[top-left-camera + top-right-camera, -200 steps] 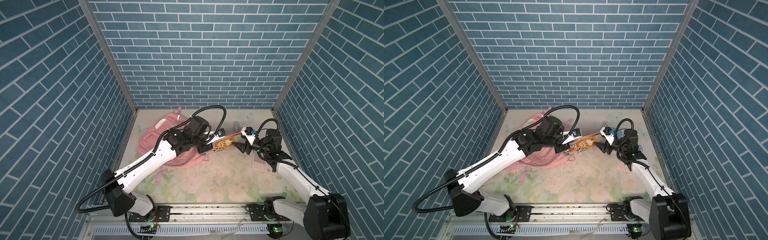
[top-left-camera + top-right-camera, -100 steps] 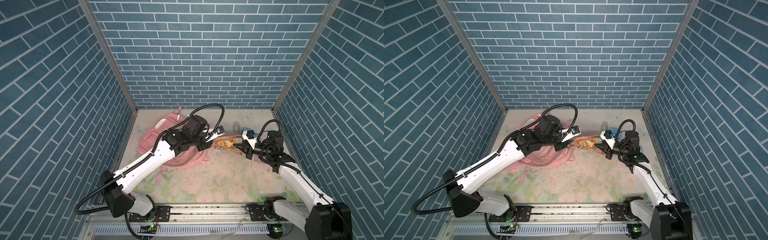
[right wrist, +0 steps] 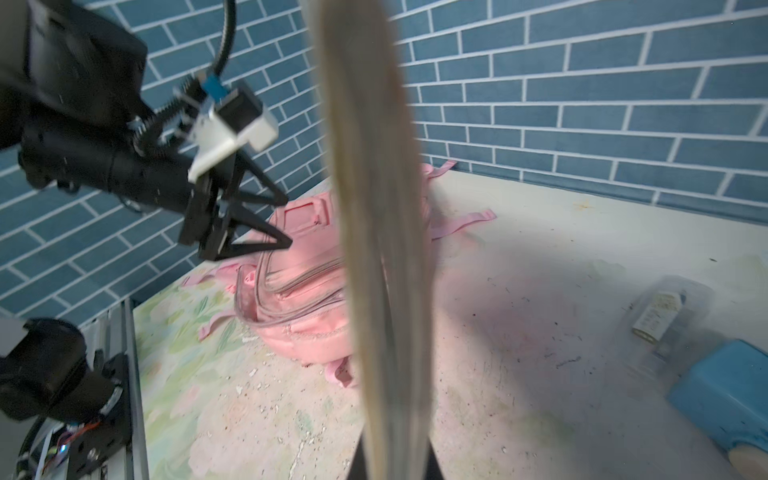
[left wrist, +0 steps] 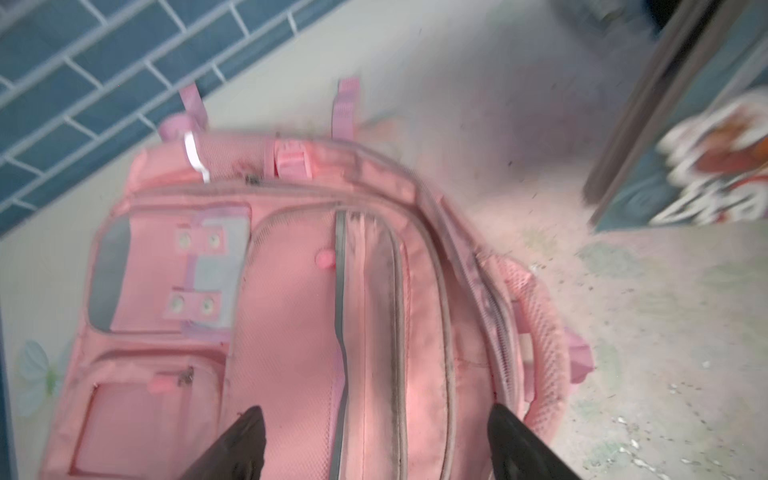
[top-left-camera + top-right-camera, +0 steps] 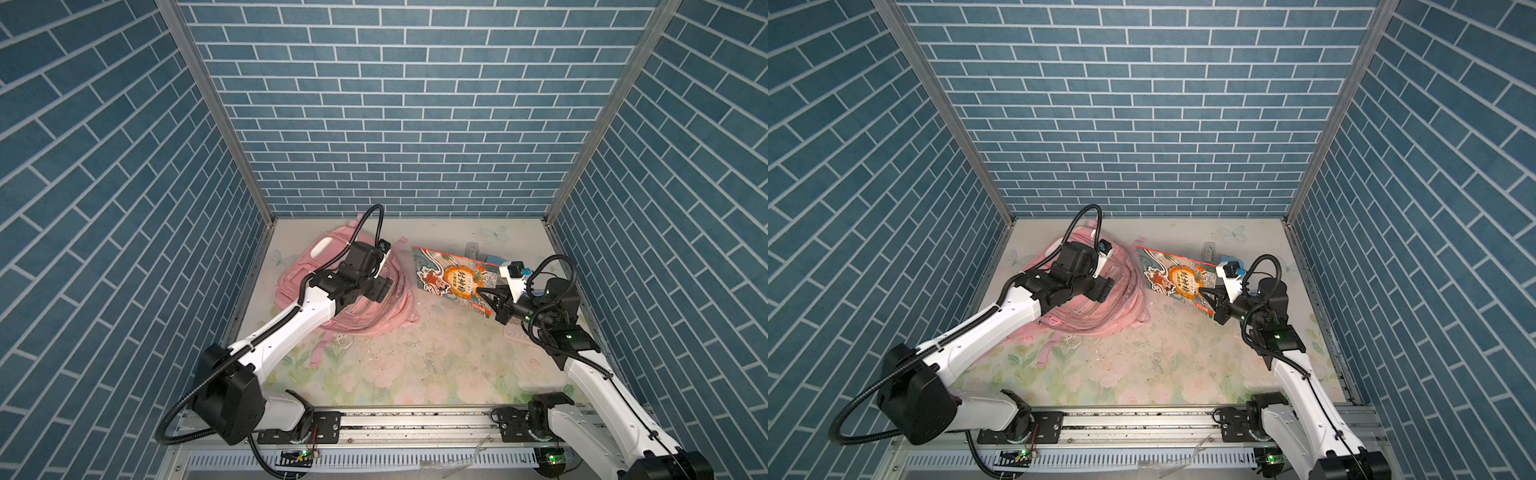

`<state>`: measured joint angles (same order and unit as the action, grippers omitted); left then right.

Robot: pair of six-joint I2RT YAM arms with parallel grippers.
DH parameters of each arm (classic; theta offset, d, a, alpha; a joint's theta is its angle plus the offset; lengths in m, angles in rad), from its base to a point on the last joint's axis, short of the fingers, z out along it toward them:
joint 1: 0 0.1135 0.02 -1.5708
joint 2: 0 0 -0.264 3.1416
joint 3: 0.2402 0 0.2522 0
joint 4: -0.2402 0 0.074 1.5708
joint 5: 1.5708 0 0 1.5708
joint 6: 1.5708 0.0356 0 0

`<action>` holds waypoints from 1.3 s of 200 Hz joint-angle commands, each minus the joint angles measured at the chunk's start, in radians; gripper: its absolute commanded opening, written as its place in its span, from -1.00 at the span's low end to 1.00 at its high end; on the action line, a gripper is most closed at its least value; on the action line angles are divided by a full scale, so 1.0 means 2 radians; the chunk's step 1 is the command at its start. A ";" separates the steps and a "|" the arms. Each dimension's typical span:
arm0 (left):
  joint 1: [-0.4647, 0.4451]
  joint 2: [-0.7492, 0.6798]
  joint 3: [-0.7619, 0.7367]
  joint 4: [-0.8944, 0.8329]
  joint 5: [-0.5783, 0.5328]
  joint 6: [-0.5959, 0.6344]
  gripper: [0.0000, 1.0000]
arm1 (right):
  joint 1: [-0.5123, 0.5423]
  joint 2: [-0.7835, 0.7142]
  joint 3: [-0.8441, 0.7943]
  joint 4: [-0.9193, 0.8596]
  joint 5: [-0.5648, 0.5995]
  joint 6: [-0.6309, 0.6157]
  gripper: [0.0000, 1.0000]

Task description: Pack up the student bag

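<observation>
The student bag (image 5: 390, 311) lies flat, front panel up, in the back-left corner of the floral-printed desk (image 5: 415, 374), with its straps trailing toward the front edge. It is soft, padded pink fabric with mesh-textured panels, grey zip lines, clear window pockets and riveted tabs. I judge it light but floppy: it will sag and fold rather than lift as one piece. The best holds look like the top carry loop, a zip pull or the rim of a pocket mouth, pinched as a fold of cloth. The smooth window plastic would probably slip.

The left end effector (image 4: 376, 411) hovers just above the bag's front with its jaws spread wide and nothing between them.

The picture book (image 5: 451, 276), thin, glossy and fairly stiff, stands tilted near the middle of the back edge. The right end effector (image 5: 482, 293) is clamped on its lower corner. From the right wrist view the book (image 3: 374, 208) shows edge-on as a slim pale page block. A corner grip like this may let it swing.

A rounded blue box (image 3: 723, 395) and a clear plastic case (image 3: 665, 316) lie near the back-right corner.
</observation>
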<state>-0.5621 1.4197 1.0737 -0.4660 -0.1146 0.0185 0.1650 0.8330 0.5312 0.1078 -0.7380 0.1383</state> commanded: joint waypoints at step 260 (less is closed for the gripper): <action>-0.106 0.198 0.350 -0.103 -0.094 0.001 -1.00 | -0.003 -0.073 0.064 -0.091 0.196 0.344 -1.00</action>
<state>-0.7898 1.8233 1.6531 -0.6502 -0.3092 0.0193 0.1623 0.7071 0.6189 -0.0402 -0.3477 0.7307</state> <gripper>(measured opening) 0.085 0.068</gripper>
